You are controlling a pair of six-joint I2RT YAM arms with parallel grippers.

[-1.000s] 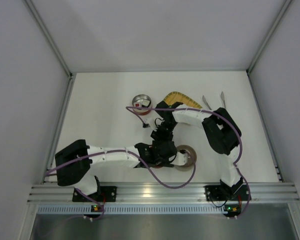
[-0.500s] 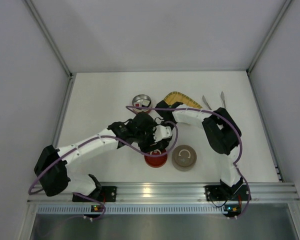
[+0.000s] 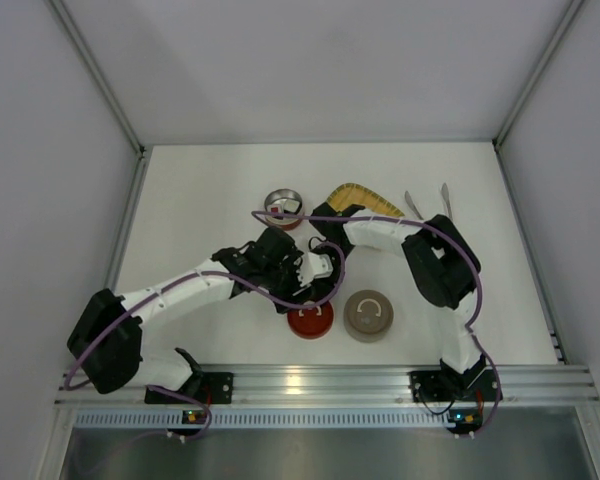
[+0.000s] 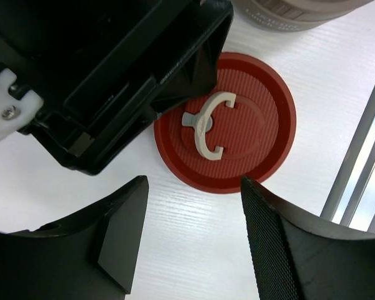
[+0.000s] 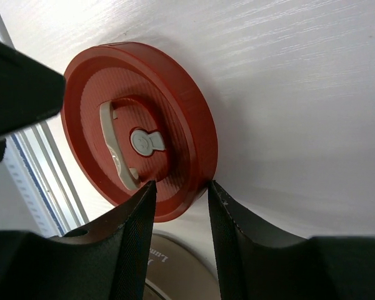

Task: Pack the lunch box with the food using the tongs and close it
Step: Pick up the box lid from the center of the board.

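White table (image 3: 200,200), aluminium rail (image 3: 320,382) along its near edge. I log these lying on it:
- red lid (image 3: 310,318), round and ribbed, pale C-shaped handle facing up, flat near the rail.
- tan lid (image 3: 369,315), round, just beside the red lid on its right, not touching it.
- round metal tin (image 3: 283,208), farther back, mid-table.
- yellow woven tray (image 3: 365,200), right of the tin.
- tongs (image 3: 413,206), silvery, far right; lower ends hidden from me.
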